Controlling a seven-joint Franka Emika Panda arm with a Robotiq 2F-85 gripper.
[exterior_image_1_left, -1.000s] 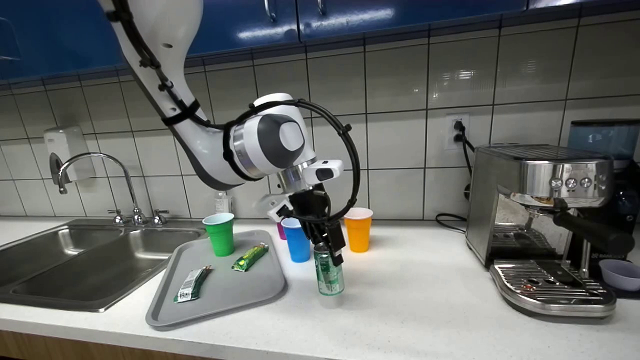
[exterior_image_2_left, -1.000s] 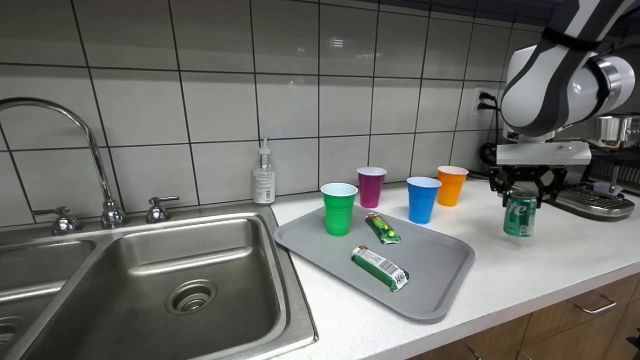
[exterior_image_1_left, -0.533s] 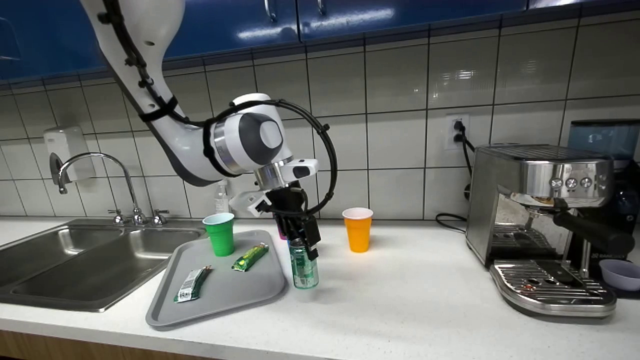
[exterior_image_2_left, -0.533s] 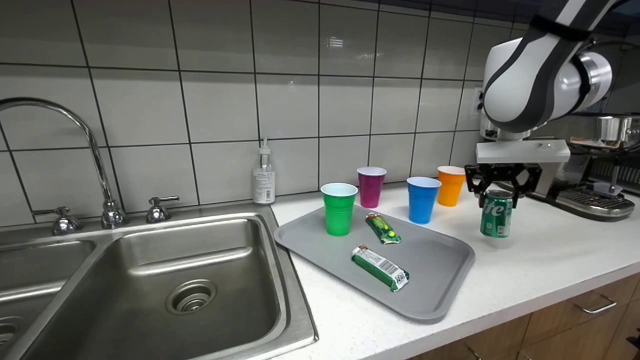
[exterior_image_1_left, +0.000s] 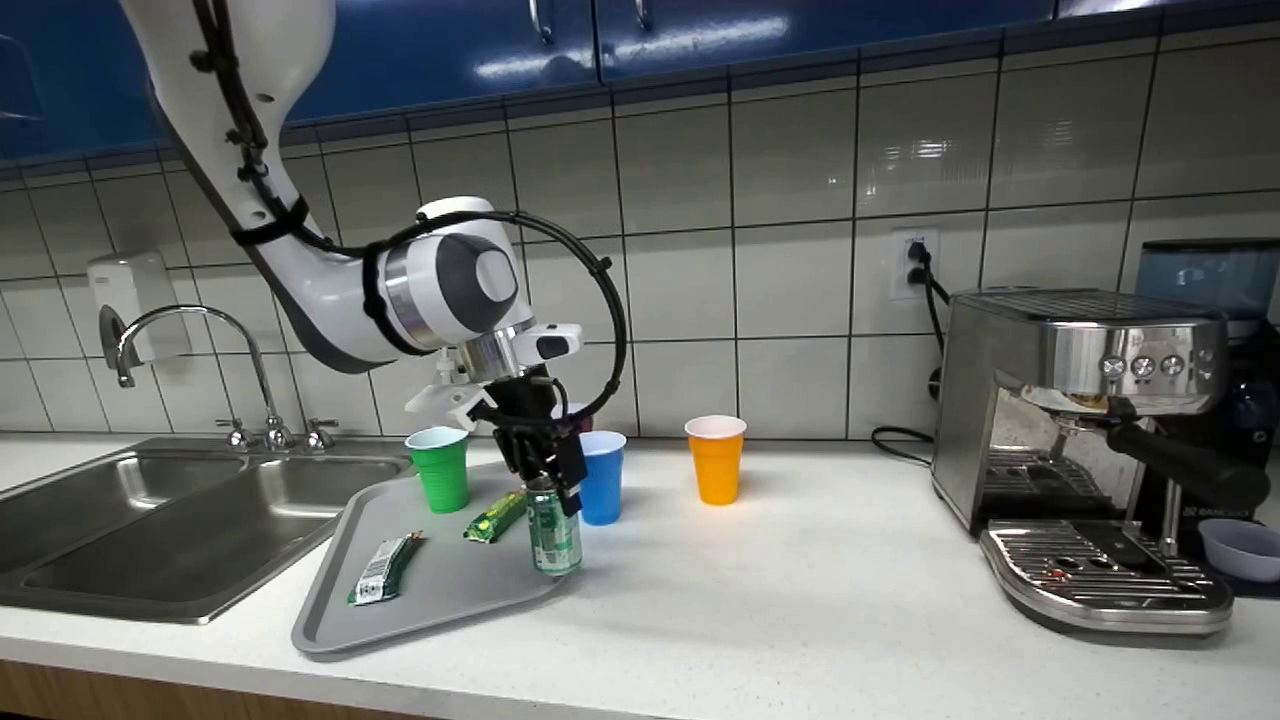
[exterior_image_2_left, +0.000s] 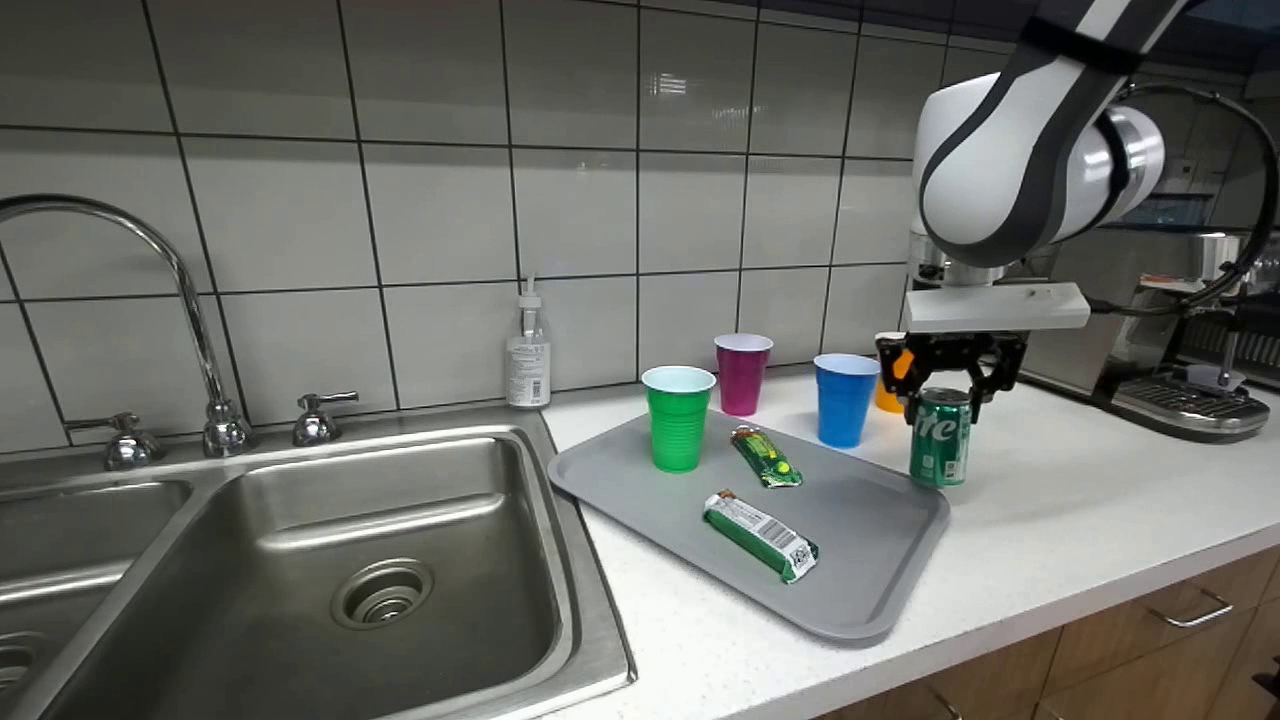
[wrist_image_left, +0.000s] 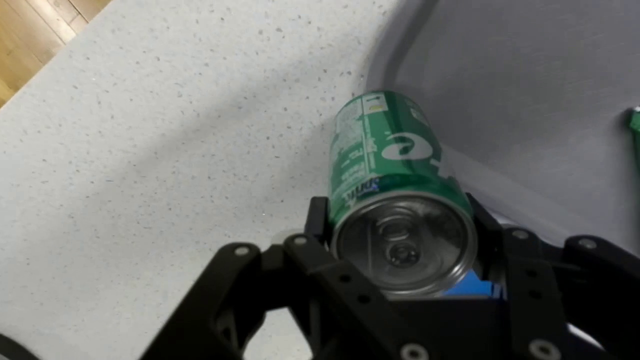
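A: What was there, counting from the biggest down?

B: One white counter (exterior_image_1_left: 850, 600), with one arm (exterior_image_1_left: 330, 300) reaching over it. One sink (exterior_image_2_left: 310, 540) with two basins, one coffee machine (exterior_image_1_left: 1060, 345) well apart from it, and one grey tray (exterior_image_2_left: 870, 560) close beside the sink

A: And smaller than those?

B: One gripper (wrist_image_left: 400, 222), pointing down. Then a green cup (exterior_image_2_left: 678, 425) standing on the tray, and on the counter a purple cup (exterior_image_2_left: 742, 380), a blue cup (exterior_image_2_left: 845, 402) and an orange cup (exterior_image_1_left: 716, 465), four cups altogether

A: Was the gripper holding anything?

B: Yes, one green can (exterior_image_2_left: 938, 445), nearly upright. The jaws were clenched on it near its top, pressing from either side. In both exterior views the can's base showed at the tray's rim, on the side away from the sink; I couldn't tell whether it touched the tray

A: And smaller again?

B: Two wrapped bars (exterior_image_2_left: 760, 537), lying apart from each other on the tray, one of them nearer the green cup than the other
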